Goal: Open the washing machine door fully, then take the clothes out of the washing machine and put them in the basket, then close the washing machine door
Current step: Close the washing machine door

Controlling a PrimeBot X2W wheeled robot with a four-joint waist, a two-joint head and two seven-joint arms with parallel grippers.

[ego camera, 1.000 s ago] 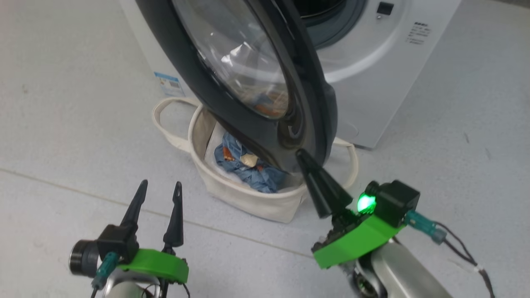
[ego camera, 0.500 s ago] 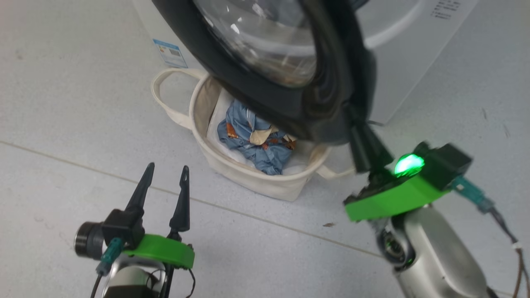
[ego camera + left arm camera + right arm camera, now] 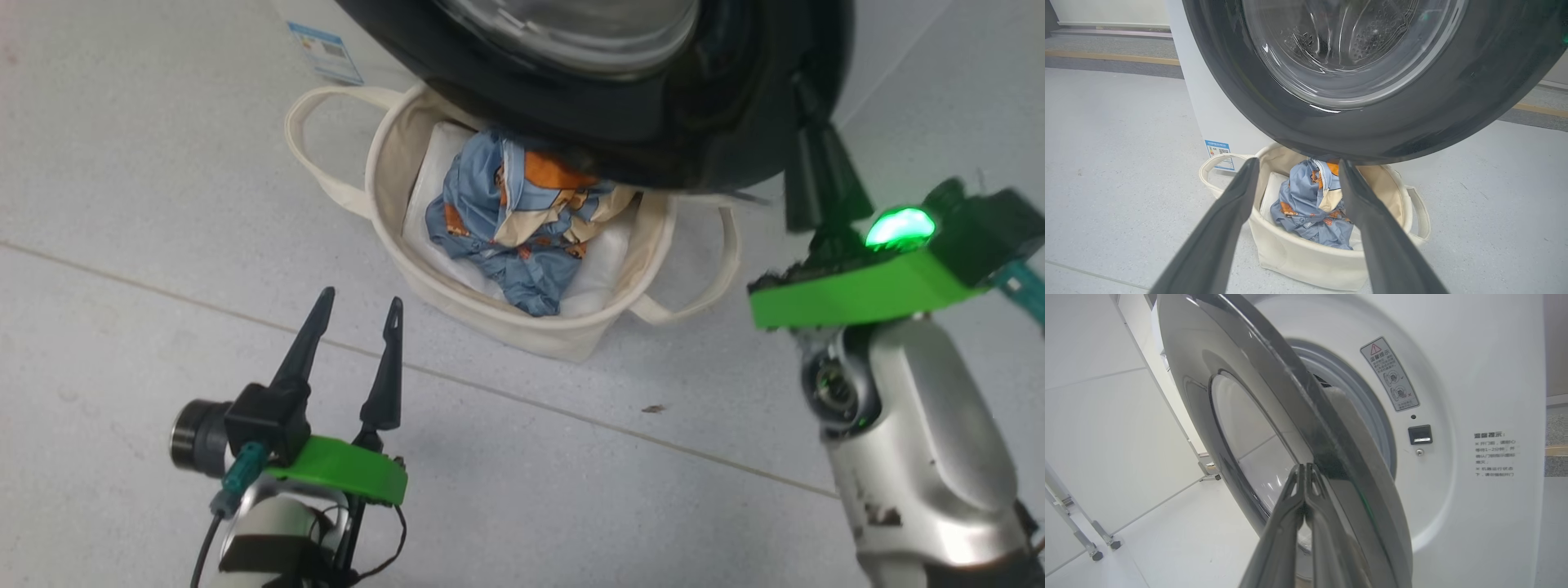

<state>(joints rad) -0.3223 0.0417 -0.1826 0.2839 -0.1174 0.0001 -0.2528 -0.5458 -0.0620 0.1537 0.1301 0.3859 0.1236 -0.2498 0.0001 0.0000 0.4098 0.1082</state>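
The washing machine door [image 3: 620, 114], with its glossy black rim and glass bowl, hangs over the basket [image 3: 506, 327]. The cream basket stands on the floor and holds the blue and orange clothes [image 3: 522, 220] on a white sheet. My right gripper [image 3: 812, 155] is shut, with its tips [image 3: 1304, 466] against the door's [image 3: 1241, 428] outer face near the rim. Nothing is between its fingers. Beyond the door is the white washing machine [image 3: 1453, 416] with its grey drum mouth. My left gripper [image 3: 362, 296] is open and empty in front of the basket [image 3: 1310, 261], pointing at the clothes [image 3: 1310, 208].
A floor seam [image 3: 571, 412] runs across in front of the basket, with a small speck of debris [image 3: 651, 407] beside it. The washer's blue label sticker [image 3: 326, 51] is at the back left. Metal stand legs [image 3: 1094, 547] stand to the left of the door.
The head camera has shifted. The door has swung from edge-on to facing me. My shut right gripper has moved right with its edge. More of the clothes shows.
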